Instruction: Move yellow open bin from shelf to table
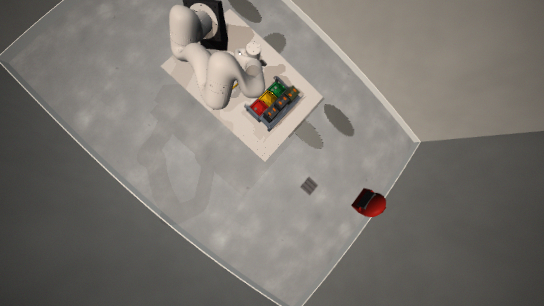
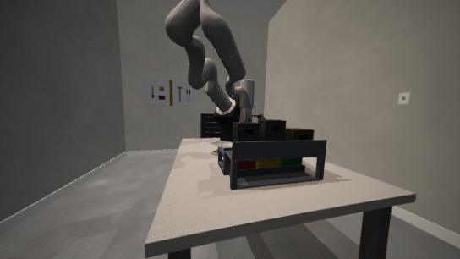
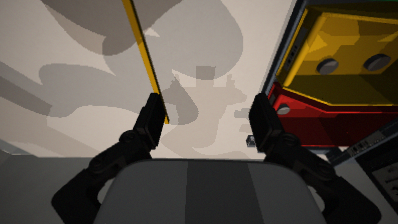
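The yellow open bin point(image 3: 337, 50) sits in the dark shelf point(image 1: 274, 102), between a red bin point(image 3: 325, 117) and a green bin point(image 1: 276, 89). Two round grey parts lie inside the yellow bin in the wrist view. In the overhead view the yellow bin point(image 1: 266, 97) is the middle one of the lower row. From the side view its back point(image 2: 269, 162) shows under the shelf's top rail. My gripper point(image 3: 206, 104) is open and empty over the table top, just left of the bins' open fronts.
A thin yellow strip point(image 3: 145, 55) lies on the table under my left finger. Dark bins with orange parts point(image 1: 282, 102) sit on the shelf's upper row. A red object point(image 1: 370, 202) and a small grate point(image 1: 309, 185) are on the floor.
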